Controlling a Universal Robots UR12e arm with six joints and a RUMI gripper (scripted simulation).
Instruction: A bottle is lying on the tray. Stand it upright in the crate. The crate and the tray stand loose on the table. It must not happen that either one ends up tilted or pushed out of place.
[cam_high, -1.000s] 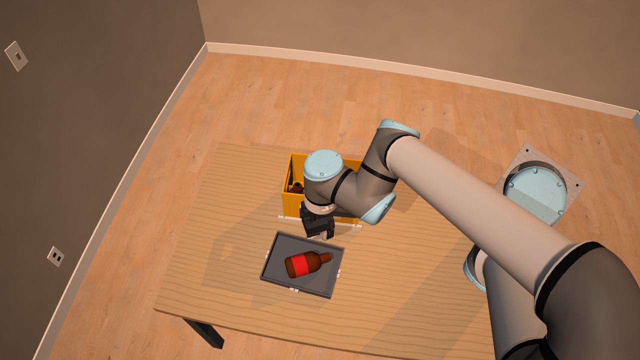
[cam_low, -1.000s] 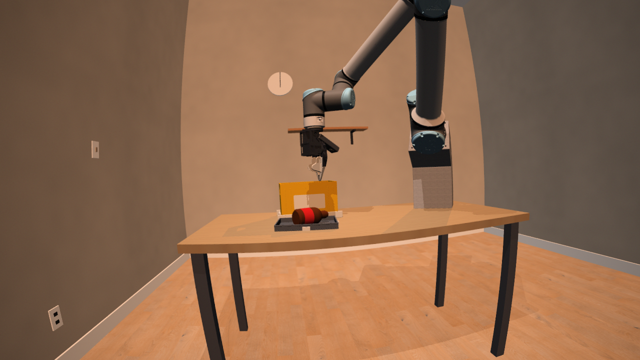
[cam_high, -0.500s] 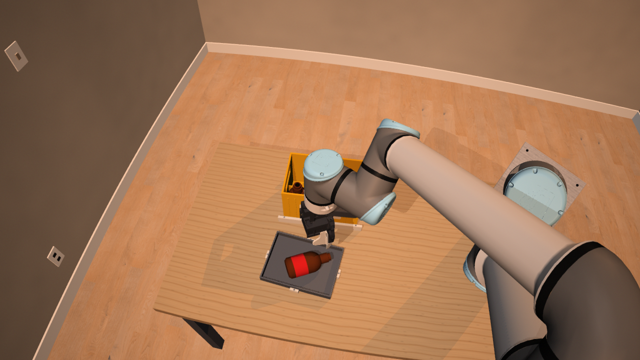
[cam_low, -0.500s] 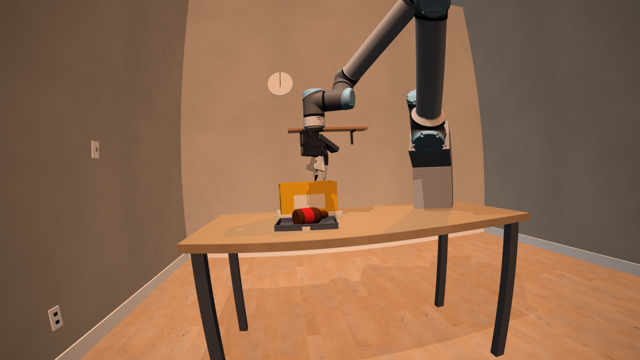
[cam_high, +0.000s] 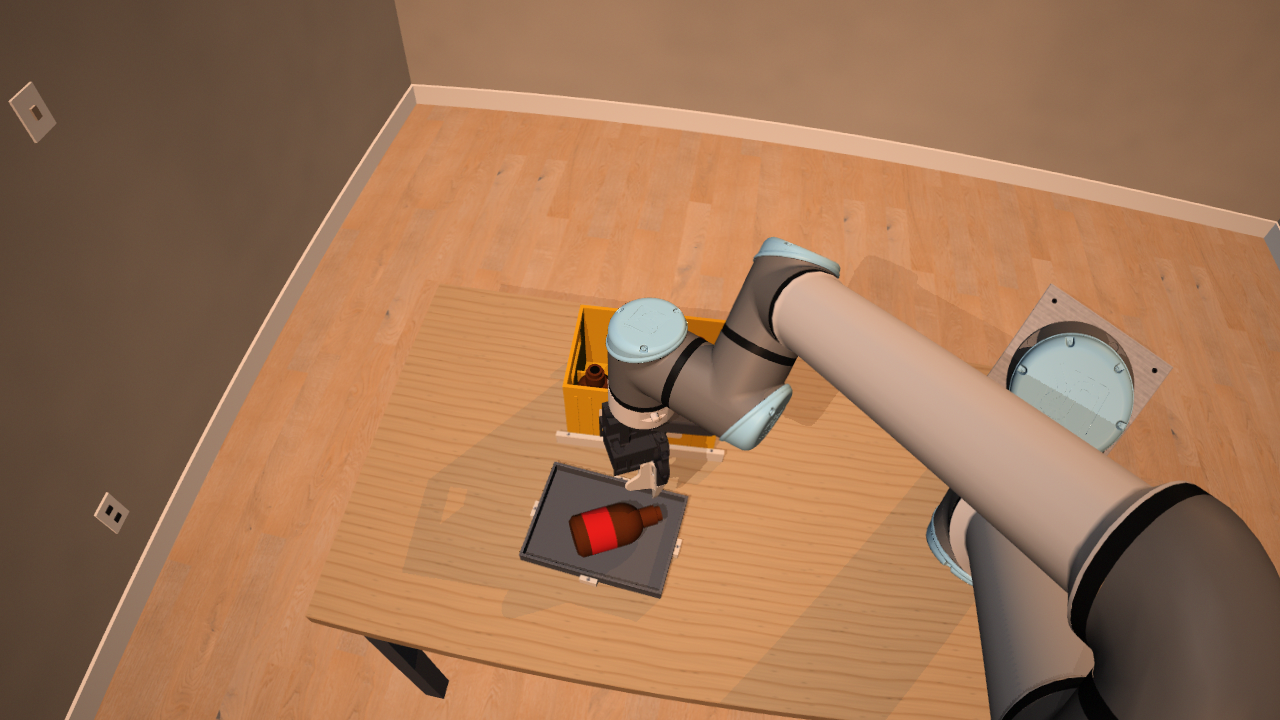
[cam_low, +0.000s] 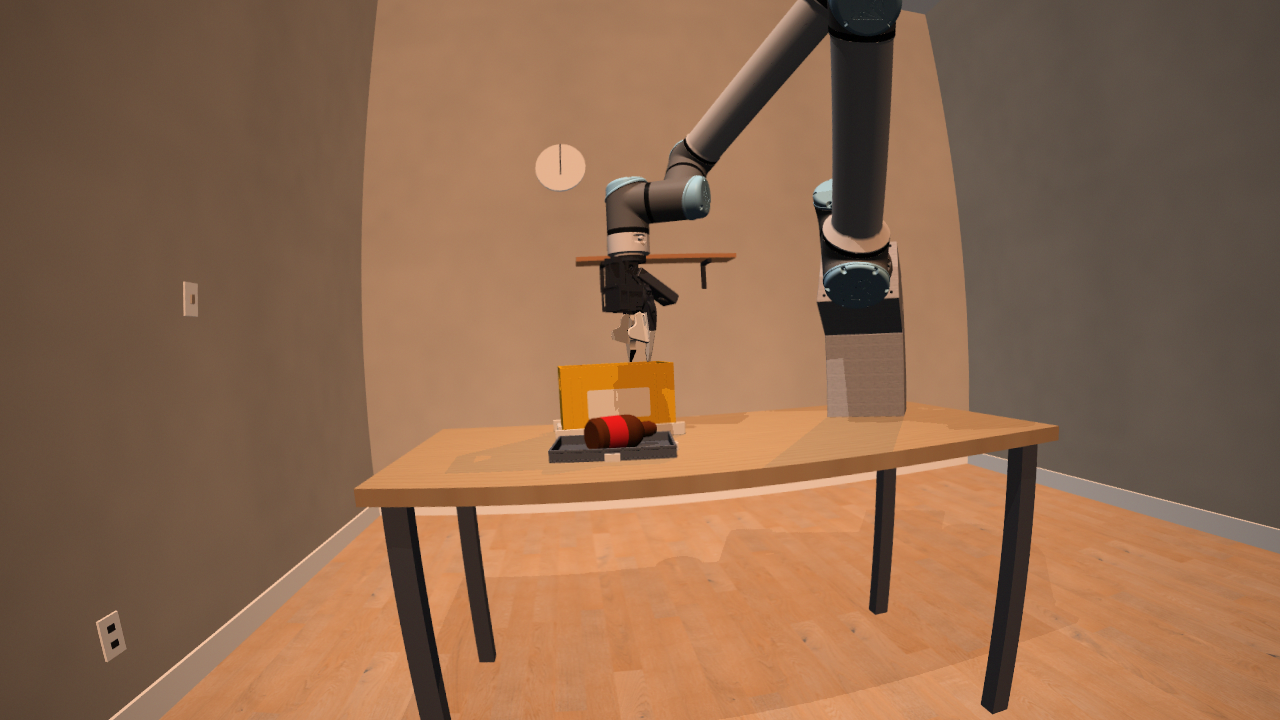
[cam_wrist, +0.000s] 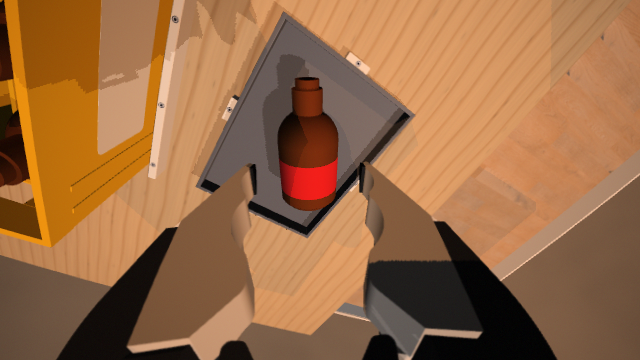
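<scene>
A brown bottle (cam_high: 608, 528) (cam_low: 617, 430) (cam_wrist: 307, 150) with a red label lies on its side in the grey tray (cam_high: 644, 564) (cam_low: 581, 450) (cam_wrist: 250, 130); its neck points toward the arm's side of the table. The orange crate (cam_high: 581, 398) (cam_low: 572, 385) (cam_wrist: 60, 150) stands just behind the tray. My gripper (cam_high: 648, 483) (cam_low: 640, 344) (cam_wrist: 308, 165) hangs well above the tray's far edge, at about the height of the crate's top. Its fingers are partly open and hold nothing. In the wrist view they frame the bottle's base from above.
Another brown bottle (cam_high: 593, 374) stands inside the crate at its left end. The tray and crate sit near the middle of the wooden table (cam_high: 447, 402) (cam_low: 805, 447). The arm's base column (cam_low: 861, 358) stands at the table's far right side.
</scene>
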